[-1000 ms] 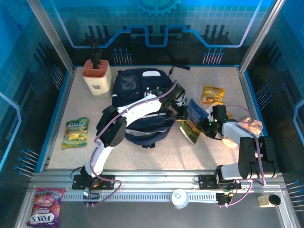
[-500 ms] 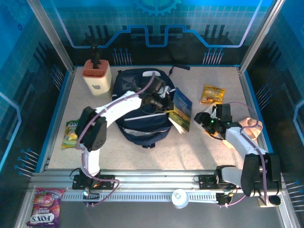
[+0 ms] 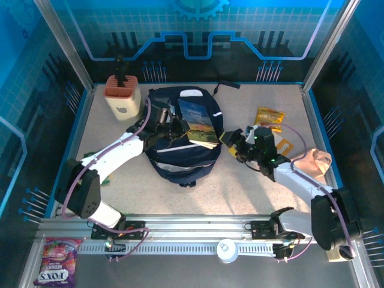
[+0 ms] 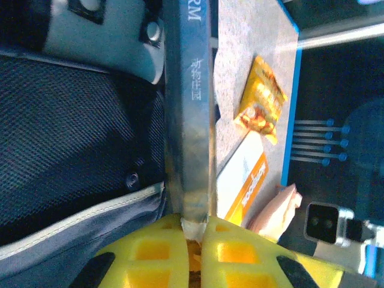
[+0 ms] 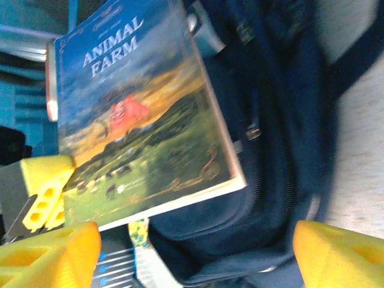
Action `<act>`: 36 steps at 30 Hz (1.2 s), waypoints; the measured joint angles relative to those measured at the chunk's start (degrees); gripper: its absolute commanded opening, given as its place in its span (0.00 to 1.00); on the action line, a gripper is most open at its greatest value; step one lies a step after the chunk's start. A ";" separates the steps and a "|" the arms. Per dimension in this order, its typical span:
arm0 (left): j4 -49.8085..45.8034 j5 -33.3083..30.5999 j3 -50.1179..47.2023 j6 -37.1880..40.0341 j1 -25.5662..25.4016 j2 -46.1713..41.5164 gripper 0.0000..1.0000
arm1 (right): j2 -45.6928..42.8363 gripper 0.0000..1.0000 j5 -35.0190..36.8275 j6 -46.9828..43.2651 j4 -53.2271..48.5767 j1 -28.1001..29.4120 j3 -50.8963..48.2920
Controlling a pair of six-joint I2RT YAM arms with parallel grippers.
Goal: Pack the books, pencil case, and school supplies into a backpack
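The navy backpack [image 3: 180, 157] lies in the middle of the table. A book with a blue-green landscape cover [image 3: 198, 122] is held over its upper part, front cover up. My left gripper [image 3: 173, 128] is shut on the book's left edge. In the left wrist view the yellow fingers [image 4: 153, 255] pinch the book's spine [image 4: 189, 138] above the backpack [image 4: 72, 132]. My right gripper [image 3: 235, 146] stands open just right of the backpack, holding nothing. Its wrist view shows the book [image 5: 138, 114] over the backpack [image 5: 282, 138], beyond the wide-apart gripper [image 5: 192, 258].
A beige holder with a terracotta top [image 3: 122, 96] stands at the back left. A yellow-orange snack packet [image 3: 269, 117] and a peach-pink soft pouch [image 3: 313, 162] lie to the right. A white and orange flat pack [image 4: 243, 186] lies near them. A green packet [image 3: 90, 159] peeks out under the left arm.
The right gripper has opened and let go of the book. The left gripper has carried the book leftwards from the table onto the backpack, and the right gripper has followed to the left.
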 measured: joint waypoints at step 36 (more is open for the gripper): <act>9.57 -8.24 -5.40 -14.49 0.00 -3.32 0.00 | 29.40 0.40 12.76 28.85 43.36 13.20 7.37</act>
